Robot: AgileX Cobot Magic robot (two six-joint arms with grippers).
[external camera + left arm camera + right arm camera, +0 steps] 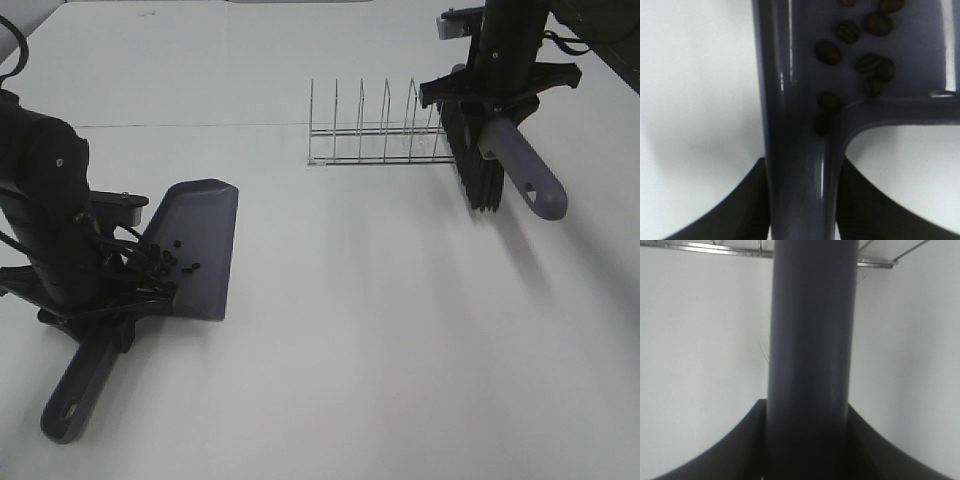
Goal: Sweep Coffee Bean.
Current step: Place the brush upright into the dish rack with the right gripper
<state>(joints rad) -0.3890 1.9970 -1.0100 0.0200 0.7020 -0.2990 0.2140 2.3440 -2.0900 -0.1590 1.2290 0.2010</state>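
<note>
The grey-purple dustpan (200,245) lies on the white table at the left, its handle (80,390) pointing to the near edge. Several dark coffee beans (168,262) lie in the pan near the handle end; the left wrist view shows them close up (867,60). My left gripper (115,305) is shut on the dustpan handle (800,175). My right gripper (490,100) is shut on a brush with a grey-purple handle (530,175) and black bristles (478,170), held above the table at the back right; the handle fills the right wrist view (812,355).
A wire rack (380,135) stands on the table at the back, just left of the brush; its base shows in the right wrist view (715,247). A seam (200,126) runs across the white table.
</note>
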